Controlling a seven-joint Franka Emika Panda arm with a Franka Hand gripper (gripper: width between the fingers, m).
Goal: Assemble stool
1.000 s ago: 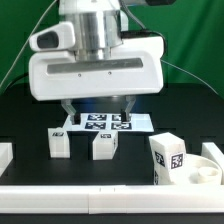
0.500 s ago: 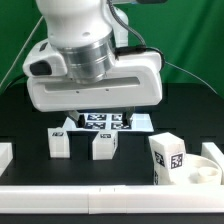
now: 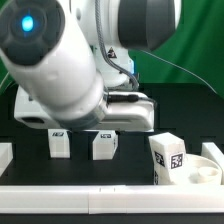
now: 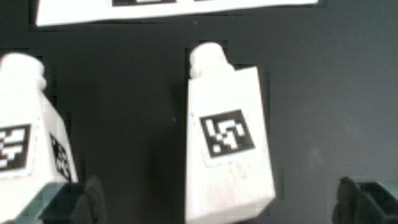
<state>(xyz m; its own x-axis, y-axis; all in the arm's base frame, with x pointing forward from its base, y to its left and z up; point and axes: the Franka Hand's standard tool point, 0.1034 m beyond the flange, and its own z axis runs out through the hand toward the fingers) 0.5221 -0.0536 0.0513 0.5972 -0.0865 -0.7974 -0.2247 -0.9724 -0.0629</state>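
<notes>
- The gripper (image 4: 217,204) stands wide open and holds nothing; its two dark fingers (image 4: 57,205) show in the wrist view, one on each side of a white leg (image 4: 231,140), with dark table (image 4: 329,90) visible between each finger and the leg
- The move to come turns on this: the leg lies flat right under the gripper, between the jaws. Its long axis crosses the line from finger to finger almost squarely, with a slight slant, and its narrowed end points toward the marker board (image 4: 160,8)
- By my judgement a straight descent and a close would grip the leg across its short width; the slant may call for a small turn of the wrist
- A second leg (image 4: 25,115) lies just beside the first, apart from it and outside the jaws
- The exterior view hides the fingers behind the arm (image 3: 55,60), so only the wrist view shows them straddling the leg
- Only the exterior view shows the rest: a third leg (image 3: 168,158) upright and tilted, and the seat disc (image 3: 207,168) at the front corner on the exterior view's right
</notes>
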